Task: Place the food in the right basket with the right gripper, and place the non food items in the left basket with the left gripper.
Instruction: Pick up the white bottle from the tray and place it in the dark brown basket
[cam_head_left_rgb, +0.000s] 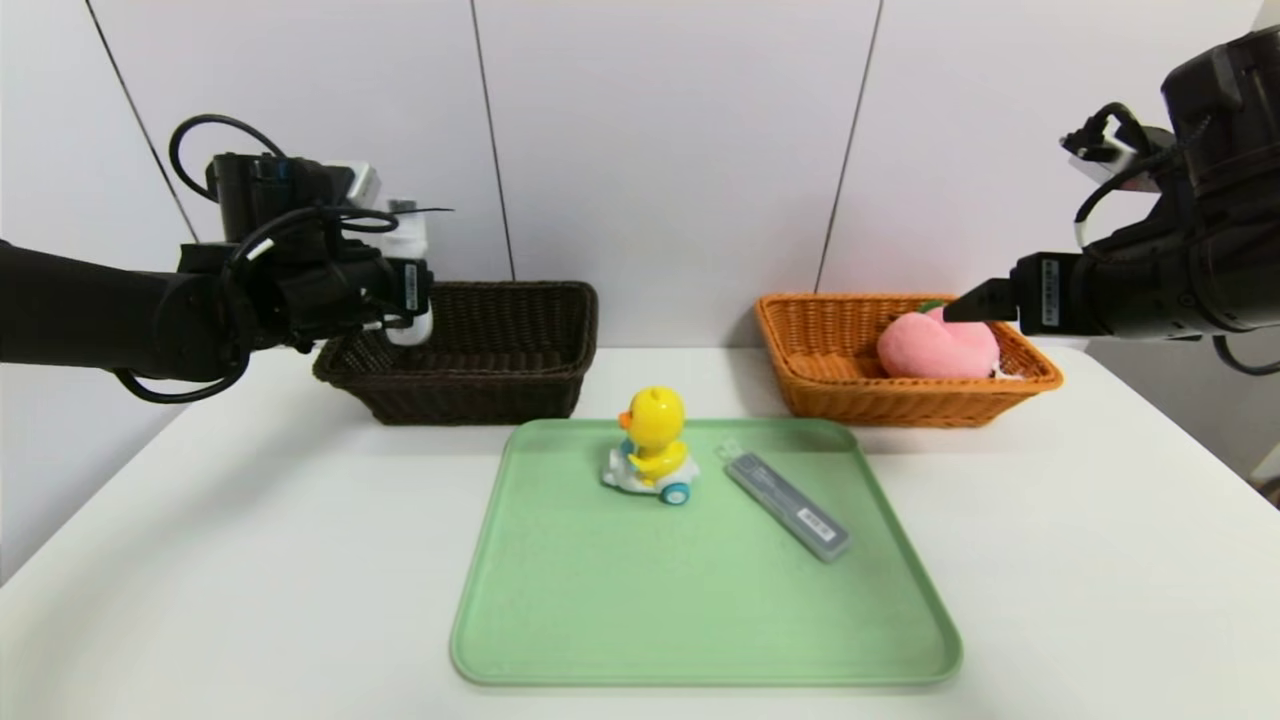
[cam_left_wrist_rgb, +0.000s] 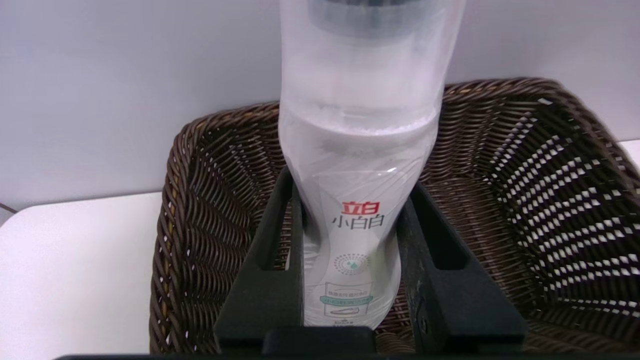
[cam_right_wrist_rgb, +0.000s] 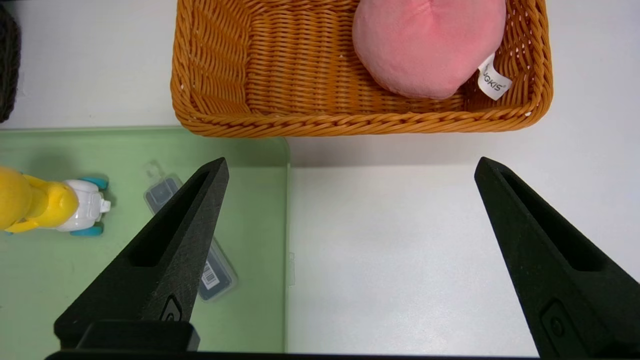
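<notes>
Peach (cam_head_left_rgb: 935, 348) lies inside the orange basket (cam_head_left_rgb: 830, 385), toward its right end; food half of the job looks done.

White bottle (cam_left_wrist_rgb: 357, 200) is clamped upright between the closed fingers (cam_left_wrist_rgb: 272, 260) of the left gripper (cam_head_left_rgb: 405, 300), held above the left end of the dark basket (cam_head_left_rgb: 520, 385). The left wrist view shows that basket's bare woven floor behind the bottle. Not released yet; nothing else visible inside.

Green tray (cam_head_left_rgb: 560, 620), in front of both baskets, carries the yellow duck (cam_head_left_rgb: 652, 440) near its far edge and the grey case (cam_head_left_rgb: 788, 505) just to the duck's right, lying at a slant. Both untouched, apart from each other.

Right gripper (cam_right_wrist_rgb: 350, 210) hangs with fingers spread wide and empty, over bare table (cam_head_left_rgb: 1100, 560) just in front of the orange basket.

Tally: one item sorted, bottle about to go, duck and case left for the left arm.
</notes>
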